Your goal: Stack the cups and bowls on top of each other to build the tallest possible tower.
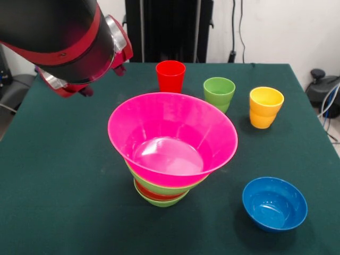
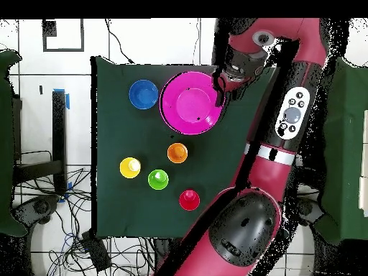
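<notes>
Overhead view shows the gripper (image 2: pixel 218 88) at the pink bowl's (image 2: pixel 188 102) three o'clock rim; whether it is apart or together I cannot tell. Dark green table (image 2: pixel 115 201) sits on white tiled floor (image 2: pixel 79 43). Pink tops the tower (image 1: pixel 162 194); blue bowl (image 2: pixel 143 94) at nine o'clock, empty cups (image 2: pixel 157 179) at six.

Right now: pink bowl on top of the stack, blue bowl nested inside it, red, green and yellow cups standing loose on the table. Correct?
Not quite. The blue bowl is not inside the pink bowl; it sits apart on the table, empty and upright, as the front view shows. The rest holds: the pink bowl tops the stack, and the red cup, green cup and yellow cup stand loose.
</notes>
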`<state>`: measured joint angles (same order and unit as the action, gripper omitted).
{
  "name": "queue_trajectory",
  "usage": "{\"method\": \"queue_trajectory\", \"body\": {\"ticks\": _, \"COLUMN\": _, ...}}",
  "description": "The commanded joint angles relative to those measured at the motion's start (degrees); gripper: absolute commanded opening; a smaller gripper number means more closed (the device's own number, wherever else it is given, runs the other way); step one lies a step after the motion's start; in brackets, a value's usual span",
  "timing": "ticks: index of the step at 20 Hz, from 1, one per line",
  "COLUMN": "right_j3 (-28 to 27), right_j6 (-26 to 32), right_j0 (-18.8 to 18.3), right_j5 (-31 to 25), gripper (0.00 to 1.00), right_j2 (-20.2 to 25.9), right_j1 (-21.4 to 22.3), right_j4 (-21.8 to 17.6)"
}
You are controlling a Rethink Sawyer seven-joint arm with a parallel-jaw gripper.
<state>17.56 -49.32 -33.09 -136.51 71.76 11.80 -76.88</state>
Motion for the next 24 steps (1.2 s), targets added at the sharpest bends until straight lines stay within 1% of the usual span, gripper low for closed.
{"method": "queue_trajectory", "body": {"ticks": 1, "right_j3": 4.4, "right_j6": 24.2, "right_j0": -1.2, "right_j5": -3.7, "gripper": 1.0, "right_j2": -1.4, "right_j1": 1.5, "right_j4": -4.4}}
{"method": "queue_trajectory", "body": {"ticks": 2, "right_j3": 6.6, "right_j6": 20.6, "right_j0": -2.0, "right_j5": -2.9, "gripper": 1.0, "right_j2": -3.1, "right_j1": 1.8, "right_j4": -1.0}}
{"method": "queue_trajectory", "body": {"ticks": 3, "right_j3": 8.3, "right_j6": 18.5, "right_j0": -2.6, "right_j5": -2.0, "gripper": 1.0, "right_j2": -4.3, "right_j1": 2.1, "right_j4": 1.5}}
{"method": "queue_trajectory", "body": {"ticks": 4, "right_j3": 11.6, "right_j6": 15.9, "right_j0": -3.6, "right_j5": -0.8, "gripper": 1.0, "right_j2": -5.8, "right_j1": 2.9, "right_j4": 5.4}}
{"method": "queue_trajectory", "body": {"ticks": 5, "right_j3": 14.2, "right_j6": 14.6, "right_j0": -4.3, "right_j5": 0.1, "gripper": 1.0, "right_j2": -7.0, "right_j1": 3.8, "right_j4": 7.6}}
{"method": "queue_trajectory", "body": {"ticks": 6, "right_j3": 19.5, "right_j6": 10.3, "right_j0": -5.9, "right_j5": 2.2, "gripper": 1.0, "right_j2": -8.7, "right_j1": 5.5, "right_j4": 12.4}}
{"method": "queue_trajectory", "body": {"ticks": 8, "right_j3": 30.2, "right_j6": 3.0, "right_j0": -8.9, "right_j5": 7.3, "gripper": 1.0, "right_j2": -11.3, "right_j1": 9.6, "right_j4": 19.3}}
{"method": "queue_trajectory", "body": {"ticks": 9, "right_j3": 33.9, "right_j6": 0.5, "right_j0": -9.9, "right_j5": 9.0, "gripper": 1.0, "right_j2": -11.9, "right_j1": 11.3, "right_j4": 21.5}}
{"method": "queue_trajectory", "body": {"ticks": 11, "right_j3": 43.7, "right_j6": -3.5, "right_j0": -12.4, "right_j5": 11.7, "gripper": 1.0, "right_j2": -13.3, "right_j1": 17.3, "right_j4": 26.0}}
{"method": "queue_trajectory", "body": {"ticks": 13, "right_j3": 50.8, "right_j6": -3.9, "right_j0": -13.9, "right_j5": 12.0, "gripper": 1.0, "right_j2": -14.0, "right_j1": 23.0, "right_j4": 29.1}}
{"method": "queue_trajectory", "body": {"ticks": 14, "right_j3": 54.8, "right_j6": -4.7, "right_j0": -14.9, "right_j5": 11.6, "gripper": 1.0, "right_j2": -14.1, "right_j1": 26.6, "right_j4": 31.3}}
{"method": "queue_trajectory", "body": {"ticks": 15, "right_j3": 57.1, "right_j6": -5.5, "right_j0": -15.5, "right_j5": 11.7, "gripper": 1.0, "right_j2": -14.2, "right_j1": 28.7, "right_j4": 32.6}}
{"method": "queue_trajectory", "body": {"ticks": 16, "right_j3": 61.8, "right_j6": -7.4, "right_j0": -17.2, "right_j5": 13.3, "gripper": 1.0, "right_j2": -13.5, "right_j1": 32.1, "right_j4": 36.0}}
{"method": "queue_trajectory", "body": {"ticks": 17, "right_j3": 64.4, "right_j6": -8.1, "right_j0": -18.0, "right_j5": 14.0, "gripper": 1.0, "right_j2": -13.3, "right_j1": 34.1, "right_j4": 37.8}}
{"method": "queue_trajectory", "body": {"ticks": 18, "right_j3": 69.5, "right_j6": -11.3, "right_j0": -19.6, "right_j5": 16.1, "gripper": 1.0, "right_j2": -13.2, "right_j1": 37.9, "right_j4": 41.9}}
{"method": "queue_trajectory", "body": {"ticks": 19, "right_j3": 71.8, "right_j6": -12.2, "right_j0": -20.2, "right_j5": 17.0, "gripper": 1.0, "right_j2": -13.3, "right_j1": 39.7, "right_j4": 43.7}}
{"method": "queue_trajectory", "body": {"ticks": 20, "right_j3": 76.3, "right_j6": -14.3, "right_j0": -21.2, "right_j5": 19.2, "gripper": 1.0, "right_j2": -13.7, "right_j1": 43.2, "right_j4": 47.0}}
{"method": "queue_trajectory", "body": {"ticks": 21, "right_j3": 78.6, "right_j6": -14.5, "right_j0": -21.9, "right_j5": 20.7, "gripper": 1.0, "right_j2": -13.5, "right_j1": 44.9, "right_j4": 48.5}}
{"method": "queue_trajectory", "body": {"ticks": 22, "right_j3": 82.6, "right_j6": -14.9, "right_j0": -22.8, "right_j5": 22.8, "gripper": 1.0, "right_j2": -13.6, "right_j1": 48.0, "right_j4": 51.0}}
{"method": "queue_trajectory", "body": {"ticks": 23, "right_j3": 84.9, "right_j6": -15.8, "right_j0": -23.2, "right_j5": 24.9, "gripper": 1.0, "right_j2": -13.9, "right_j1": 49.6, "right_j4": 52.9}}
{"method": "queue_trajectory", "body": {"ticks": 24, "right_j3": 87.8, "right_j6": -16.4, "right_j0": -23.5, "right_j5": 27.3, "gripper": 1.0, "right_j2": -14.6, "right_j1": 52.1, "right_j4": 54.5}}
